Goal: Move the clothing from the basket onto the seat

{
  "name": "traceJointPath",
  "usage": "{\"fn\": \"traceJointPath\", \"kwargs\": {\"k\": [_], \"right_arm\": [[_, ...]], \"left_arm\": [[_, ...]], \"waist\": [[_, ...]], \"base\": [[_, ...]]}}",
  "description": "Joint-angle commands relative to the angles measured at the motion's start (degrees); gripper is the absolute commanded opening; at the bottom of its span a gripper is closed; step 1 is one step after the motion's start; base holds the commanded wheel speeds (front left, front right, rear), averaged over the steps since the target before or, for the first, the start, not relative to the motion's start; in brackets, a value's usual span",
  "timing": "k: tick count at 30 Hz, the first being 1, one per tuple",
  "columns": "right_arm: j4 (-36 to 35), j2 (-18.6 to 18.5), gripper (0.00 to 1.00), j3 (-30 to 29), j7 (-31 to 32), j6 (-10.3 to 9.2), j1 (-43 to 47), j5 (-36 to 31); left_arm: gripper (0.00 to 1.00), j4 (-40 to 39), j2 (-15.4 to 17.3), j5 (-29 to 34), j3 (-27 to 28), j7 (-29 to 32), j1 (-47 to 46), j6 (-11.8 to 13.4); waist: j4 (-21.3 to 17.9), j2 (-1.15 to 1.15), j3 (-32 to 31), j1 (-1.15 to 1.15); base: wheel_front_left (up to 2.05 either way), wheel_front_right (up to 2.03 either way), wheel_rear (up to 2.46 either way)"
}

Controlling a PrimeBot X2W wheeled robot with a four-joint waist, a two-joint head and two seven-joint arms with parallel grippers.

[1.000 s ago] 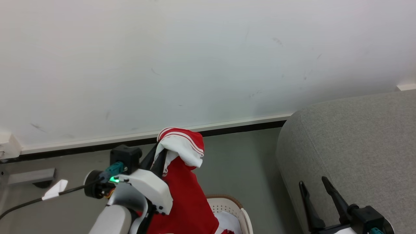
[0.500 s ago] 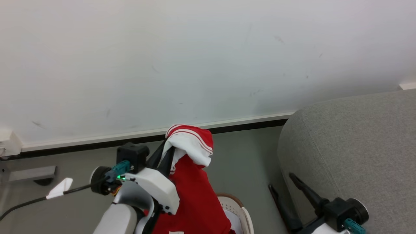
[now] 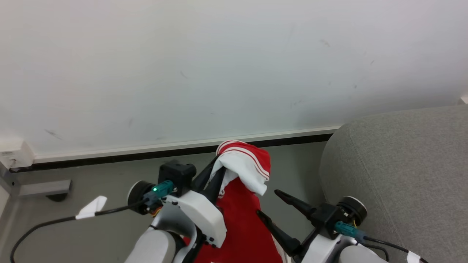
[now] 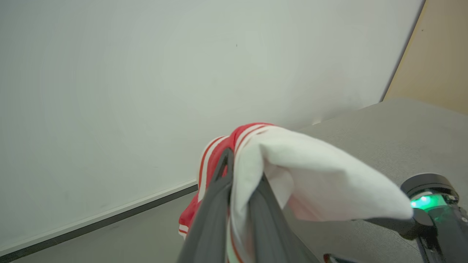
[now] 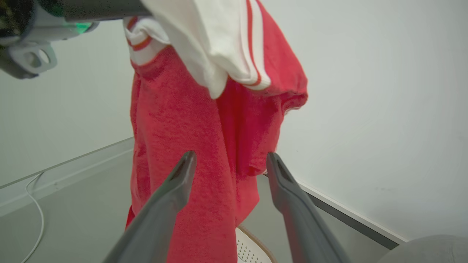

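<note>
My left gripper (image 3: 218, 171) is shut on the clothing (image 3: 243, 223), a red jersey with a white, red-striped part (image 3: 245, 166) folded over the fingertips; the garment hangs straight down. In the left wrist view both fingers (image 4: 214, 208) pinch the fabric (image 4: 314, 175). My right gripper (image 3: 267, 202) stands open just right of the hanging cloth, fingers pointing toward it, nothing between them. In the right wrist view its fingers (image 5: 175, 190) frame the red fabric (image 5: 190, 128) without touching it. A part of the basket (image 5: 252, 248) shows below the garment. The grey seat (image 3: 402, 164) fills the right side.
A white wall (image 3: 219, 65) with a dark baseboard (image 3: 109, 157) runs behind. Over the grey floor at the left hangs a black cable (image 3: 47, 223) with a white tag (image 3: 90, 207). A grey block (image 3: 44, 188) sits by the wall.
My right gripper has swung left from beside the seat to just beside the hanging clothing, still open. The head view shifted; the left gripper keeps its hold on the garment.
</note>
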Motion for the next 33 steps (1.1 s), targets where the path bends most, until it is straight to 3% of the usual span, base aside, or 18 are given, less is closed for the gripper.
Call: {"fn": "traceJointPath", "kwargs": {"k": [1,18,19,20,33], "right_arm": [[1.06,0.40,1.00,1.71,0.06,-0.13,-1.60,1.06],[12.81,7.02,1.00,16.95,-0.02,-0.12,-10.03,10.80],[12.88,7.38,0.28,17.12,-0.02,-0.12,-10.22,11.79],[12.85,7.57,0.00,16.96,-0.02,-0.12,-10.45,12.76],[8.22,5.57,0.00,14.62,-0.03,-0.12,-9.23,14.84]], "left_arm": [[0.00,-0.48,-0.26,-0.17,-0.55,0.16,-0.74,-0.26],[0.00,-2.70,-2.17,-2.55,-5.81,1.62,-1.71,-0.90],[0.00,-2.77,-2.22,-2.57,-6.03,1.64,-1.76,-0.82],[0.00,-2.82,-2.27,-2.65,-6.15,1.70,-1.84,-0.77],[0.00,0.09,-0.82,-3.33,-4.86,0.68,-1.31,0.91]], "waist": [[0.25,0.00,0.10,0.00],[1.17,0.00,-0.18,0.00],[1.20,0.00,-0.19,0.00],[1.26,0.00,-0.16,0.00],[0.46,0.00,0.25,0.00]], "base": [[0.00,0.00,0.00],[0.00,0.00,0.00],[0.00,0.00,0.00],[0.00,0.00,0.00],[0.00,0.00,0.00]]}}
